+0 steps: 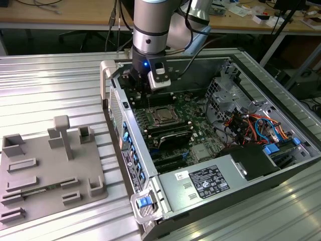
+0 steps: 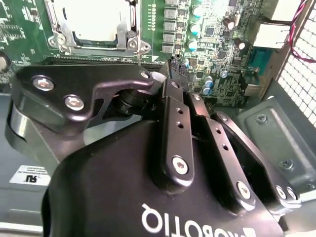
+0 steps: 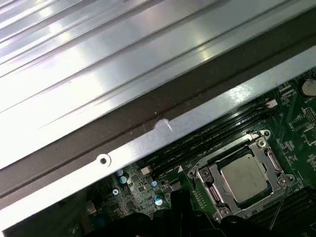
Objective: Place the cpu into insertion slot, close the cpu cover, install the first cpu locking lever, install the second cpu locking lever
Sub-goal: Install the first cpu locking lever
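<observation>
Found small flat square silvery-grey cpu (image 3: 245,177) seated in square silver-rimmed insertion slot (image 1: 171,122) on green circuit board (image 1: 195,108), mid-frame in the exterior view. Noted thin silver metal cpu cover (image 3: 210,183) lying flat around the chip's edges. Logged black two-finger gripper (image 2: 166,75) just beside the slot, off its upper-left corner in the exterior view, low over the board. Read fingertips as drawn narrow, nearly touching, no gap visible in the second wrist view. Spotted thin wire locking lever (image 2: 140,57) running from slot corner to gripper tip; cannot tell whether pinched or only touched. Saw same lever standing tilted beside the socket in the first wrist view. Noted open grey metal computer case (image 1: 134,160) lying on ribbed aluminium surface (image 1: 55,83). Marked grey moulded fixture tray (image 1: 50,175) at lower left of the exterior view, just beside the case. Glimpsed wood-topped bench (image 1: 75,12) with cables along the top edge, behind.
</observation>
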Controlling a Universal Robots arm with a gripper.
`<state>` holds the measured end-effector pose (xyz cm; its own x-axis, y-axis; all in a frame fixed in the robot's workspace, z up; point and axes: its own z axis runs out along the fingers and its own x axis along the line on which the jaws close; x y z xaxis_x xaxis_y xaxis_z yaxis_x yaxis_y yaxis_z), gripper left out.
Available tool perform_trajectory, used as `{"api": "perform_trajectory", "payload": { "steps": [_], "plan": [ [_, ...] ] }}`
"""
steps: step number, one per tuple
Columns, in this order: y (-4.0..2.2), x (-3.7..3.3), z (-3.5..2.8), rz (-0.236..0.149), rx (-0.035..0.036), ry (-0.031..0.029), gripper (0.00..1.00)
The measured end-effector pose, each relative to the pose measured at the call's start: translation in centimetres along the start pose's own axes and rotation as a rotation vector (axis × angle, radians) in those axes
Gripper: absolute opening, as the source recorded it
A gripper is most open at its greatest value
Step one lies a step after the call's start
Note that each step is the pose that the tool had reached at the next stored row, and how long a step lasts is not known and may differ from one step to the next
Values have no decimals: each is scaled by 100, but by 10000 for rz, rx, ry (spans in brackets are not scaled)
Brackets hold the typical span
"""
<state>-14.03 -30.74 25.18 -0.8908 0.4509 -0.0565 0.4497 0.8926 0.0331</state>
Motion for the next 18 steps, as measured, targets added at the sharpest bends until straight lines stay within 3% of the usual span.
{"api": "perform_trajectory", "payload": {
  "steps": [7, 18],
  "plan": [
    [0, 0, 0, -1175, -65, 39, 11],
    [0, 0, 0, -1252, -70, 42, 11]
  ]
}}
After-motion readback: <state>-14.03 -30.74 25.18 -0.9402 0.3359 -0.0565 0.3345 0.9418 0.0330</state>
